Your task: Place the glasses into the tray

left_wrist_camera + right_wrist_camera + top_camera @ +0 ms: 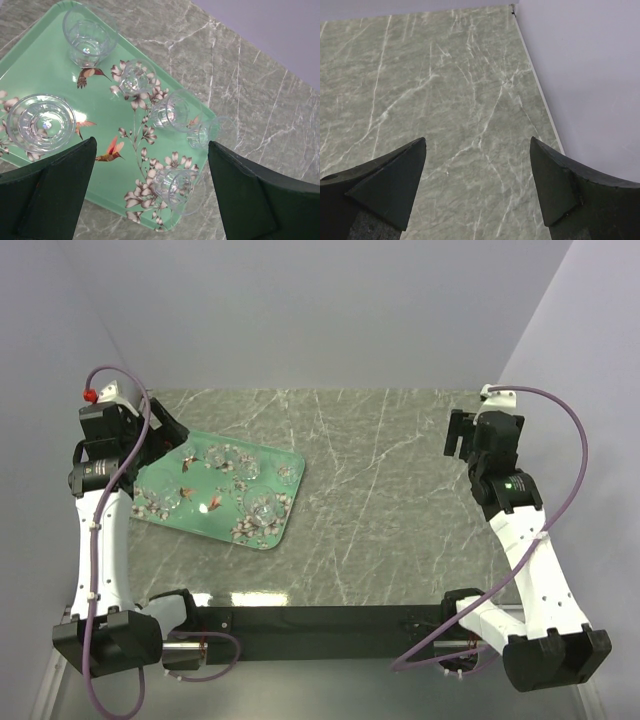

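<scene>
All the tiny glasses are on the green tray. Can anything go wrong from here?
Maybe, yes. One glass sits right at the rim of the tray but stands upright. Another glass stands close to a corner of the tray. The left jaws hang open above them, so a clumsy move could knock the glasses, which stand close together.

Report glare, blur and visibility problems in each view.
Top external: a white glare spot sits on the mint-green floral rectangular tray, and the small clear drinking glasses nearly vanish against it. Left wrist: glasses sharp, rims catching highlights. Right wrist: grey marble-patterned table sharp, evenly lit, no glare.
</scene>
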Controlling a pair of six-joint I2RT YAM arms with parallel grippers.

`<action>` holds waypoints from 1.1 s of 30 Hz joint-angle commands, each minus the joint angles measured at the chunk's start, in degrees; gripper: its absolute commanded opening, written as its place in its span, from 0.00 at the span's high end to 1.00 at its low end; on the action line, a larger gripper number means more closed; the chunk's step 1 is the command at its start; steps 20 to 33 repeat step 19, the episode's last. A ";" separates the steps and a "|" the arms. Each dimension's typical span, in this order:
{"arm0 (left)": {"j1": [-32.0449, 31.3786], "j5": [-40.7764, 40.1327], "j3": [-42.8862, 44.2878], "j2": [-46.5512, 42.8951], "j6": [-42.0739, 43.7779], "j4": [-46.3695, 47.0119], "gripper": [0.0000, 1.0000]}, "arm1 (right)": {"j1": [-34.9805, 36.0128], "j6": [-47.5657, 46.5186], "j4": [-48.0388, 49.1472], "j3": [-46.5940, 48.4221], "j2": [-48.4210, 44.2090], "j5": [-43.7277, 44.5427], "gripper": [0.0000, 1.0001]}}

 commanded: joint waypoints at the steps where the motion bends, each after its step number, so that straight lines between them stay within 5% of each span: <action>1: -0.29 -0.37 2.01 -0.49 0.66 1.40 0.00 | -0.59 0.80 2.64 -0.14 -1.42 -0.51 0.10; 33: -0.21 -0.45 1.39 -0.66 0.57 1.92 0.01 | -2.35 -0.25 3.34 -0.93 -0.45 0.81 0.10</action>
